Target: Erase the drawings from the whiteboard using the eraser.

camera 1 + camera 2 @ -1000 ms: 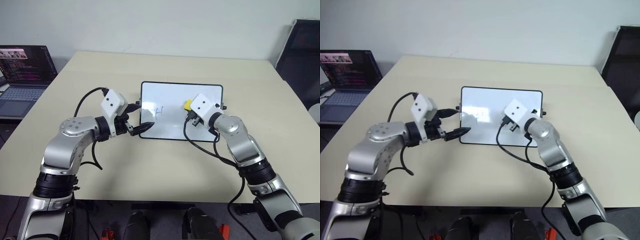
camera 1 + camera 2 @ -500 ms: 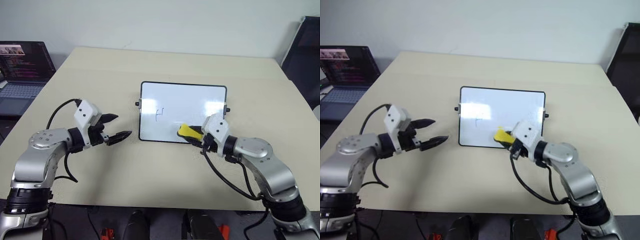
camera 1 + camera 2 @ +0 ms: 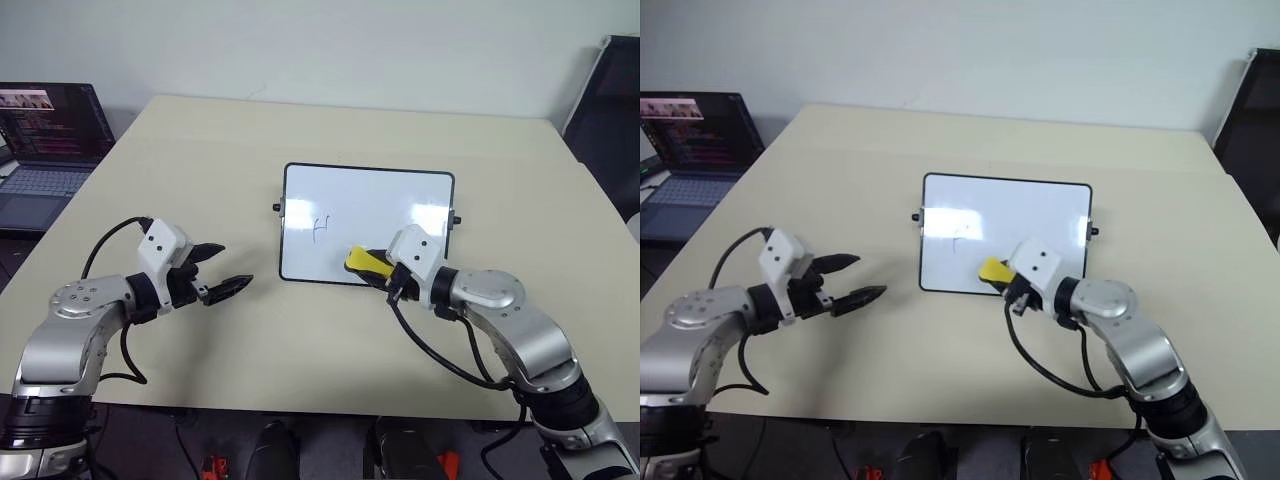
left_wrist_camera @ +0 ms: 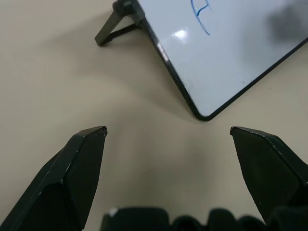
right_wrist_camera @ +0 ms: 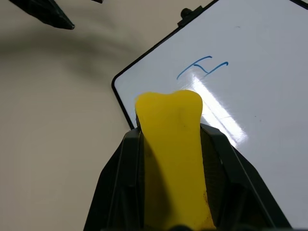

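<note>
Left eye: eraser (image 3: pixel 362 262) @ whiteboard (image 3: pixel 366 205) near edge

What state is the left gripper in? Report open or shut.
Open: the left gripper has its two black fingers spread wide apart over bare table, holding nothing.

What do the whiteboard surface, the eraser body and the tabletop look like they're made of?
whiteboard: glossy white surface, probably coated or melamine, since it throws bright glare; thin black frame, likely plastic.
eraser: matte yellow, likely soft foam or rubber, since it looks pinched in where the right gripper clamps it.
table: matte beige, probably laminate, no grain visible.
</note>
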Motion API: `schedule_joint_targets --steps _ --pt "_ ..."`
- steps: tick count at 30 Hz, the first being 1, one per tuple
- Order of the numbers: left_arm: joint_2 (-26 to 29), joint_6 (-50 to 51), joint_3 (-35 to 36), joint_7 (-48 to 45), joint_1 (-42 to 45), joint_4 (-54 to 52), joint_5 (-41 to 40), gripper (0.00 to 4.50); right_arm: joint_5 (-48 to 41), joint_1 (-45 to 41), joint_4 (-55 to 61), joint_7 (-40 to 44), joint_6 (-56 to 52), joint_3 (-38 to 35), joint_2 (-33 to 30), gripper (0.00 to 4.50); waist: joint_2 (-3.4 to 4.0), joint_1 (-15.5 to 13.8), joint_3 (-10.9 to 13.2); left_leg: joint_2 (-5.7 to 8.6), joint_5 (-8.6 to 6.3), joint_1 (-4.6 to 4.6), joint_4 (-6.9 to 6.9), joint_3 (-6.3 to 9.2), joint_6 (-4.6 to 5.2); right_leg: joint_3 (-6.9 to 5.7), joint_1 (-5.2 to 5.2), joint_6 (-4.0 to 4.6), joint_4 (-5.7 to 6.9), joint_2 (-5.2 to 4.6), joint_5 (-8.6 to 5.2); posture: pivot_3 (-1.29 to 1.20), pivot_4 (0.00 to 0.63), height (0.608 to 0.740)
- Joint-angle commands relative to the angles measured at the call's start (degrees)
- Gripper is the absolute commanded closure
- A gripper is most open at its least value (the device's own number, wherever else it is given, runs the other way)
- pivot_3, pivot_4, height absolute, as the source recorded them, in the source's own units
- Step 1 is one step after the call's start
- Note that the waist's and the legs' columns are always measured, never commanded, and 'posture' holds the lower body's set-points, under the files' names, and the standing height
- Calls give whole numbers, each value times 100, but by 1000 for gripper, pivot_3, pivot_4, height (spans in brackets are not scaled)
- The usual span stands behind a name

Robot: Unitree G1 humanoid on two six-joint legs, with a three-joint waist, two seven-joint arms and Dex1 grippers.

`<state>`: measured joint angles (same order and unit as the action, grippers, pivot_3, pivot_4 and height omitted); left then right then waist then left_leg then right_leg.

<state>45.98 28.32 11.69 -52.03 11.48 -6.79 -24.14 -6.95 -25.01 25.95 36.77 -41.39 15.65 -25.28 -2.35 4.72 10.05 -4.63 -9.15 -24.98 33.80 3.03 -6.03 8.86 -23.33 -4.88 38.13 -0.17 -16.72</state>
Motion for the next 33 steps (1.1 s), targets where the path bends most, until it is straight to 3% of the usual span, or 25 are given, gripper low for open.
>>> schedule_joint_targets --steps 1,10,18,22,27,33 --pt "-7 59 180 94 1 -351 -153 0 126 -204 -80 -185 205 26 106 3276 0 1 0 0 0 0 -1 0 0 -1 0 0 1 0 0 0 150 740" --pt "-29 155 165 231 18 -468 -256 0 224 -282 -219 -363 796 -38 281 3276 0 2 0 0 0 1 -1 2 0 -2 1 -1 2 1 1 0 150 740" --pt "-5 193 95 230 -26 -411 -266 0 731 -508 -562 -294 1021 501 155 3276 1 3 0 0 0 1 -1 3 0 -2 2 -1 4 1 1 0 150 740" --pt "29 184 47 154 8 -323 -235 0 1617 -1557 -2050 -923 1498 926 581 3277 3 48 2 0 1 9 7 1 0 1 2 -1 12 3 5 0 150 740" --pt "56 179 -41 -22 43 -298 -230 0 1882 -2246 -3356 -1263 1910 894 1122 3279 2 22 1 1 3 13 11 6 0 -3 -9 -5 65 6 8 0 150 740" --pt "27 159 -54 -42 55 -315 -197 0 2084 -2177 -3560 -257 1756 1423 937 3282 2 6 1 1 1 12 5 13 -1 -12 -12 4 79 6 1 0 150 740"
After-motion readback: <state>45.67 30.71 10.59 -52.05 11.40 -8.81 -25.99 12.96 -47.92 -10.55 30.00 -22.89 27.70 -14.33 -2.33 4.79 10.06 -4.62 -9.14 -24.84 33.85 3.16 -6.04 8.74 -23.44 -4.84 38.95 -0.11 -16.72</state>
